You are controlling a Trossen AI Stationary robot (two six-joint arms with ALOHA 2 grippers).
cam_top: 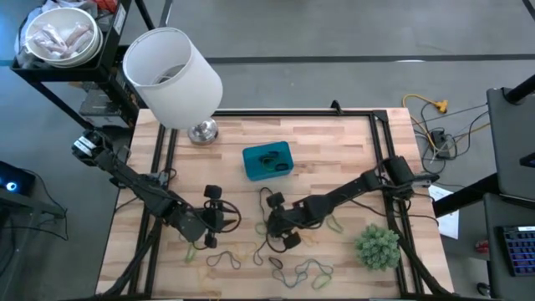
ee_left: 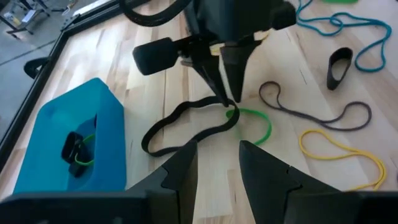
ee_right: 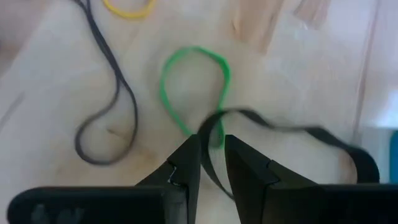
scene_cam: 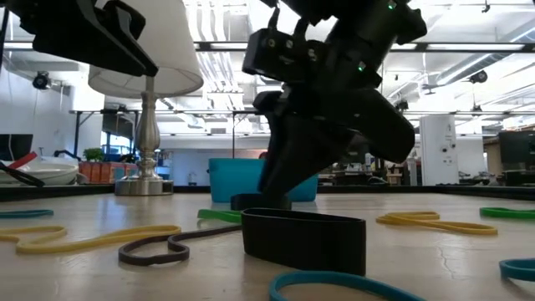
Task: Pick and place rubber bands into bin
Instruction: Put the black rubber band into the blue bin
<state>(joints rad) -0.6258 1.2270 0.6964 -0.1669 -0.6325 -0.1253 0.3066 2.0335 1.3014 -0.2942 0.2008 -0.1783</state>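
Blue plastic bin (cam_top: 267, 161): sits just above the centre of the wooden table (cam_top: 334, 142) in the high view, near the lamp base; in the left wrist view (ee_left: 68, 146) a dark band and a green band already lie inside it.
Black band (ee_left: 186, 124): a wide dark loop lying on the wood at about 6 o'clock from the bin; its end crosses a green band (ee_left: 255, 121).
Right gripper (ee_right: 211, 163): at 6 o'clock from the bin, tips down on the table, fingers (ee_right: 186, 165) drawn close around the black band where it overlaps the green one (ee_right: 193, 87); a narrow gap shows, with the strip running through it. In the left wrist view its pointed tips (ee_left: 229, 93) meet at that same crossing.
Left gripper (cam_top: 209, 216): at roughly 7 o'clock from the bin, pointing toward the right gripper, fingers (ee_left: 183, 168) spread with nothing between them.
Loose rubber bands: grey (ee_left: 317, 112), yellow (ee_left: 342, 155) and teal (ee_left: 348, 31) loops scattered near the table's front edge, at 5 to 6 o'clock from the bin; a short thick black one (ee_left: 339, 65) stands apart from them.
Low view: the short black band (scene_cam: 305, 238) stands in front, the bin (scene_cam: 230, 180) behind the right arm.
White lampshade (cam_top: 171, 75): at 10 o'clock from the bin.
Green plant ball (cam_top: 378, 247): at 4 o'clock, near the right edge.
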